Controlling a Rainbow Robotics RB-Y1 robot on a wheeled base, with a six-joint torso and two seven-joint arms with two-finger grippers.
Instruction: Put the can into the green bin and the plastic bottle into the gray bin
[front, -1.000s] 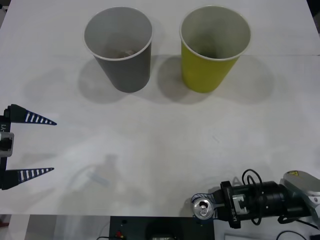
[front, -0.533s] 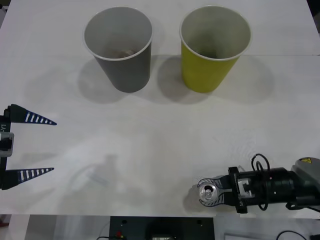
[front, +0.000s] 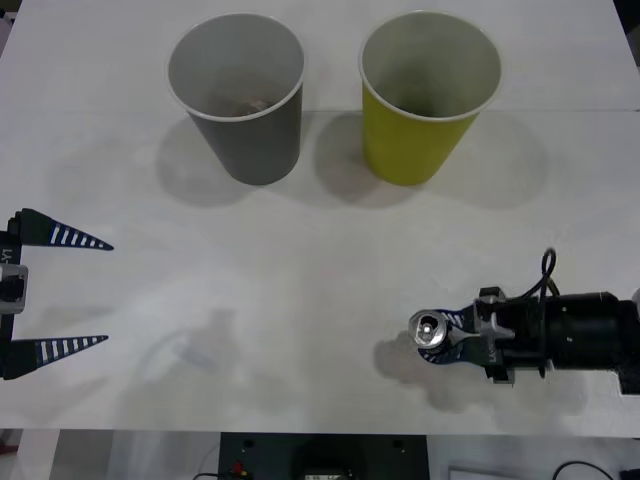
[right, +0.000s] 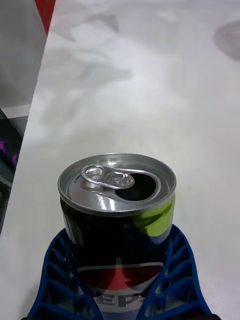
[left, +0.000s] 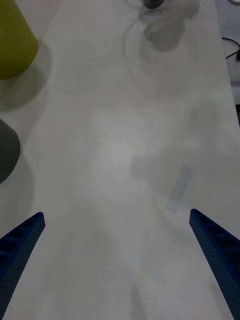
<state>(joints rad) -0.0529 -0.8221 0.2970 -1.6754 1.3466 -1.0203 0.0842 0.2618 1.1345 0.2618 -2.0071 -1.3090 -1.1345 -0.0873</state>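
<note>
front view has the can (front: 429, 329) upright near the table's (front: 300, 260) front edge, clamped in the right gripper (front: 447, 338), whose arm reaches in level from the side, well short of the green bin (front: 420, 130); a loose side grip could let it tip in transit, while the left gripper (front: 60, 290) waits spread wide, holding nothing.

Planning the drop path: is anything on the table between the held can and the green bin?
Nothing visible. The right tool grips the can at the table's near right; bare tabletop runs up to the green bin. The gray bin stands left of that line.
</note>
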